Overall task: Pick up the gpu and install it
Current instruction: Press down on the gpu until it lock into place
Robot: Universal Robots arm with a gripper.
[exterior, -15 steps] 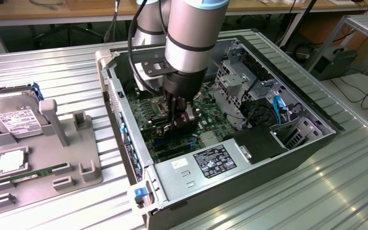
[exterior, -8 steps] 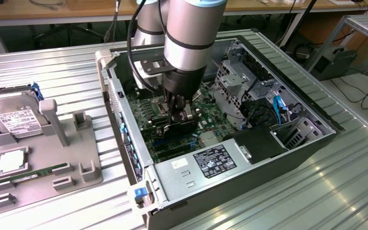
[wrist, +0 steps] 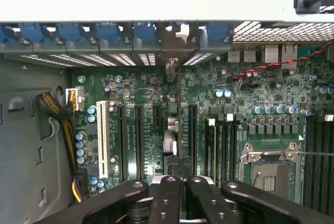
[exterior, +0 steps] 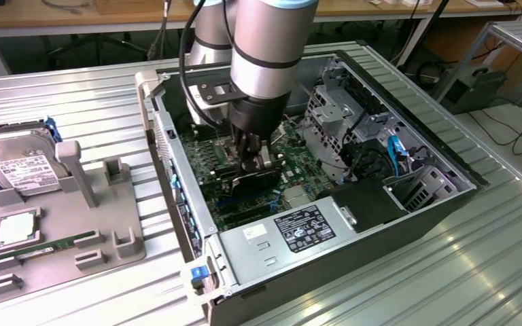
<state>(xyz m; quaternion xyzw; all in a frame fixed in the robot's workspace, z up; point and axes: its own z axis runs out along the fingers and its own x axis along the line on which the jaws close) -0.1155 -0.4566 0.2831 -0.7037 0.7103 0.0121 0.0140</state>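
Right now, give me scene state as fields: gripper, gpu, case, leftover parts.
gripper: inside the open PC case, down over the motherboard, shut on the gpu
gpu: held edge-on, standing among the expansion slots; whether it is fully seated cannot be told
parts tray: on the exterior view's left, grey holder
hard drive: leaning in the tray
RAM stick: lying in the tray

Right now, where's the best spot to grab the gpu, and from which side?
By its top edge, from straight above. The gpu stands on edge over the motherboard, so its thin top edge is probably easiest to reach. The gripper pinches it there.
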